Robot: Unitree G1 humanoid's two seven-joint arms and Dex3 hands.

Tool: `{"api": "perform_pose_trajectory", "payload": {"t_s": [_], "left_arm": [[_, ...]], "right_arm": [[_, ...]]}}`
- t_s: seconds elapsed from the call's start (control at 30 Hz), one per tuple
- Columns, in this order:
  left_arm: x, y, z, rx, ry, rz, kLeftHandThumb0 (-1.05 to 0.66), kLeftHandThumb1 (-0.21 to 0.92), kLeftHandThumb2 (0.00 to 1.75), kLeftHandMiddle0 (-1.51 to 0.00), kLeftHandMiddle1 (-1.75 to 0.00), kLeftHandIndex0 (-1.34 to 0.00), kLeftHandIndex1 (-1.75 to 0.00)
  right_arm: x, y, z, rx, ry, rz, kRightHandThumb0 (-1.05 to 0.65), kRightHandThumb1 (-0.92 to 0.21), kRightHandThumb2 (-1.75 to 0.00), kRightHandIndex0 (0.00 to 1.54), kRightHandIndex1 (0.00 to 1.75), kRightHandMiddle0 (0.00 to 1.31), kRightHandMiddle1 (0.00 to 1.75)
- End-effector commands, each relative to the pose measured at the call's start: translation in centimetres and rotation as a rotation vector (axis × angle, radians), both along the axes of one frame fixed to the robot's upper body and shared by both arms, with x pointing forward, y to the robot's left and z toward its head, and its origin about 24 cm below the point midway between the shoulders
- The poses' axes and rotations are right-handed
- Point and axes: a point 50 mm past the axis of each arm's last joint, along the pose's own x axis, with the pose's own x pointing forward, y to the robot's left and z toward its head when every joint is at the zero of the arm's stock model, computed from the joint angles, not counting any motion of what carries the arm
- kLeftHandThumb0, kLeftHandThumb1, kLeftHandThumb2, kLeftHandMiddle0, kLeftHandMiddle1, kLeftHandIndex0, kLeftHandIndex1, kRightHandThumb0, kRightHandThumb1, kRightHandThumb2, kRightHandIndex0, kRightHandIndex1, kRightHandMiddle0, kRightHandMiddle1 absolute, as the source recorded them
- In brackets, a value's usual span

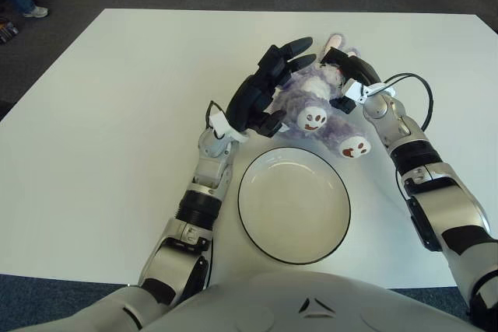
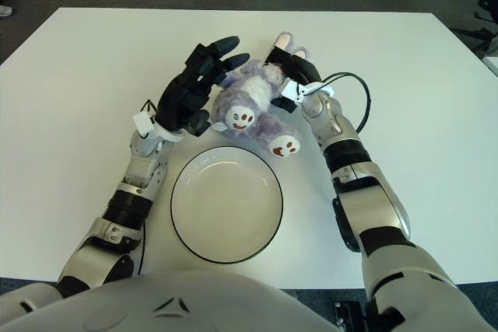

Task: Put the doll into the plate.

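The doll (image 1: 311, 99), a purple plush rabbit with white soles, lies on the white table (image 1: 117, 114) just beyond the plate. The white plate (image 1: 240, 200) has a dark rim, holds nothing and sits near the table's front edge. My left hand (image 1: 264, 95) is against the doll's left side, its black fingers spread and pointing away, its thumb near one white foot. My right hand (image 1: 348, 69) is curled over the doll's head and ears on its right side. The doll's upper part is partly hidden by both hands.
A black cable (image 1: 416, 91) loops off my right wrist over the table. Dark carpet surrounds the table, and a person's shoe (image 1: 35, 11) shows at the far left. Bare tabletop stretches to the left of my left arm.
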Motion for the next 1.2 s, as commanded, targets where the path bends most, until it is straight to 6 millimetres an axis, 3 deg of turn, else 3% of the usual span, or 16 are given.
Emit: {"api": "perform_pose_trajectory", "payload": {"t_s": [0.0,0.23,0.53,0.83,1.17], "left_arm": [[0.3,0.1,0.2,-0.001,-0.013,-0.016,-0.86,0.92,0.6,-0.15,-0.26,0.0,-0.32],[1.2,1.0,-0.3,-0.032,0.013,-0.052,-0.87,0.92,0.66,-0.13,-0.21,0.0,-0.31],[1.3,2.3,-0.9,0.064,-0.083,0.236,-0.79,0.84,0.54,-0.13,-0.16,0.0,-0.23],[2.6,3.3,-2.4,0.162,-0.037,0.335,-0.94,0.92,0.52,-0.14,-0.1,0.0,-0.02],[3.9,3.8,-2.8,0.216,0.026,0.401,-0.96,0.87,0.35,-0.15,-0.07,0.0,-0.1]], "right_arm": [[0.0,-0.5,0.6,0.006,-0.032,-0.034,0.01,0.12,-1.64,0.99,1.26,0.87,1.75],[-0.1,-0.7,0.9,-0.015,-0.041,-0.063,0.01,0.13,-1.65,1.0,1.24,0.89,1.75],[0.0,-1.2,1.2,-0.034,-0.041,-0.086,0.01,0.13,-1.65,1.01,1.24,0.89,1.75],[0.0,-1.8,2.0,-0.042,-0.078,-0.112,0.01,0.14,-1.66,1.03,1.23,0.88,1.75],[-0.2,-2.6,2.8,-0.071,-0.12,-0.152,0.0,0.14,-1.65,1.04,1.21,0.87,1.75]]}}
